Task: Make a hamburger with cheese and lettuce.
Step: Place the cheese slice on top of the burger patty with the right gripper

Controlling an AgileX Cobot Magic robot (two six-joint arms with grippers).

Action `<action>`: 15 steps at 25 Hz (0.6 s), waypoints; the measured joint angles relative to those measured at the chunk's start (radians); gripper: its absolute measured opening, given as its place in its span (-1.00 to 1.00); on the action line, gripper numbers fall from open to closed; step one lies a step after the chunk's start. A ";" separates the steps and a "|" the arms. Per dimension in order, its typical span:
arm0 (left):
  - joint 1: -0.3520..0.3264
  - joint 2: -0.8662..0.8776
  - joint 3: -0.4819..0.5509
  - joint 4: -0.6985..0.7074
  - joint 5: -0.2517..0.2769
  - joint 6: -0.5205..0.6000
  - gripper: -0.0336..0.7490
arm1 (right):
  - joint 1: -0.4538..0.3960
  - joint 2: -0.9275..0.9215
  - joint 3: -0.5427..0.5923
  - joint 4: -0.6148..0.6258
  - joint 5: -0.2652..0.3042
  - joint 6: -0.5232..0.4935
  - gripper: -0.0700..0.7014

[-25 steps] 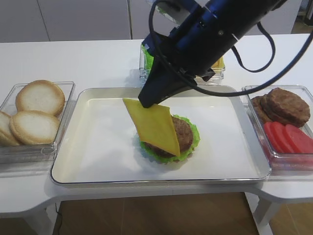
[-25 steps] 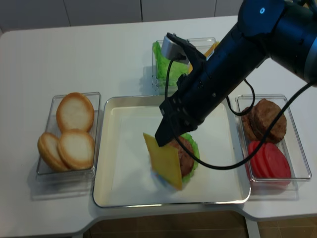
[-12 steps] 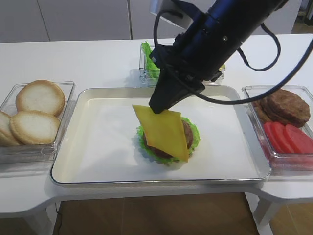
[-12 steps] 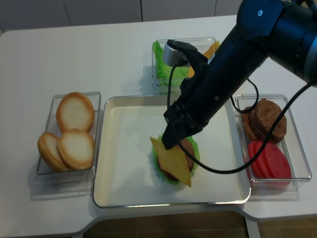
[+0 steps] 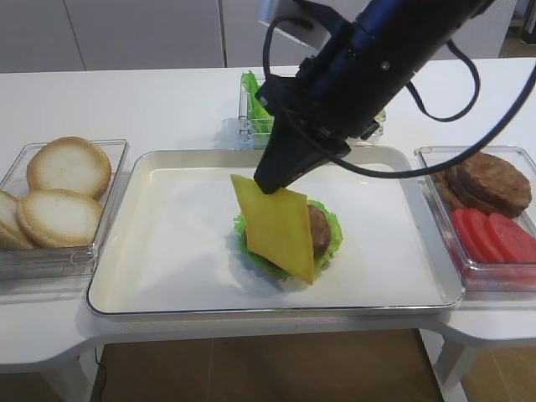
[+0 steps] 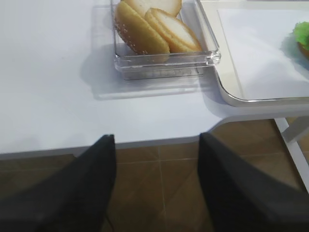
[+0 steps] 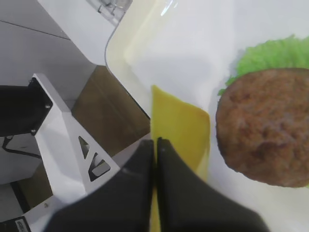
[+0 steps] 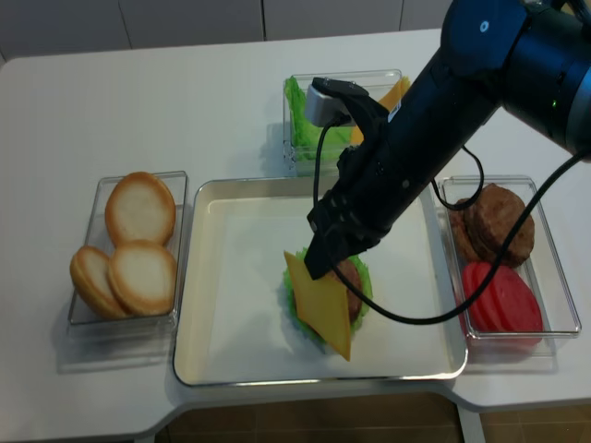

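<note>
The hamburger, a brown patty (image 5: 318, 230) on a frilly lettuce (image 5: 331, 239) ring, lies in the middle of the white tray (image 5: 167, 251). My right gripper (image 5: 266, 179) is shut on the top edge of a yellow cheese (image 5: 276, 226) slice, which hangs tilted over the patty's left half. In the right wrist view the cheese (image 7: 181, 133) hangs from my gripper (image 7: 155, 145) beside the patty (image 7: 263, 125) and lettuce (image 7: 270, 55). My left gripper (image 6: 157, 145) is open and empty, off the table's front edge.
A clear box of pale bun halves (image 5: 59, 193) stands left of the tray. A box with bare dark patties (image 5: 490, 180) and red tomato slices (image 5: 494, 234) stands right. A box with a green leaf bunch (image 8: 300, 115) and cheese stands behind the tray.
My right gripper has come down a little with the cheese, over the hamburger. In the last half second the slice has swung steeper.
</note>
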 joint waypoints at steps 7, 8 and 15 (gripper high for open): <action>0.000 0.000 0.000 0.000 0.000 0.000 0.13 | 0.000 0.000 0.000 0.021 0.000 -0.006 -0.80; 0.000 0.000 0.000 0.000 0.000 0.000 0.13 | 0.000 0.000 0.000 0.021 0.000 -0.008 -0.80; 0.000 0.000 0.000 0.000 0.000 0.000 0.13 | 0.000 0.002 0.000 0.019 -0.004 -0.016 -0.80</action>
